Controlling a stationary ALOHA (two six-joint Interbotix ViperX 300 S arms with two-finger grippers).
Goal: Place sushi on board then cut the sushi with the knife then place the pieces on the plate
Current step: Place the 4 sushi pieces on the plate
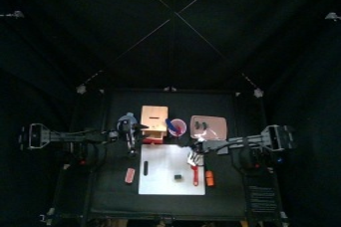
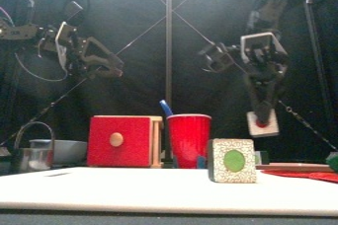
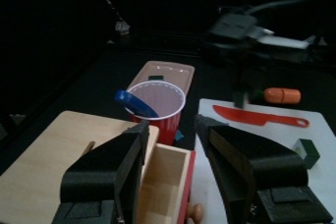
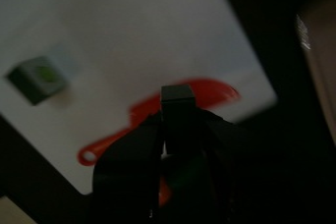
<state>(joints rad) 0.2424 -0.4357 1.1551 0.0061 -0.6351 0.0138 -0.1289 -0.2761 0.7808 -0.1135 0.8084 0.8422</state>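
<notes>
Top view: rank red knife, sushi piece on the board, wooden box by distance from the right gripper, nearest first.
1. red knife: right side of the white board, by the right gripper.
2. sushi piece: mid-board.
3. wooden box: behind the board, left.

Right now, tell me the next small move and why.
Probably keep the right end effector shut on the sushi piece it holds and carry it to the plate: the other sushi piece stands on the white board, and the knife lies unheld beneath the shut jaws.
</notes>
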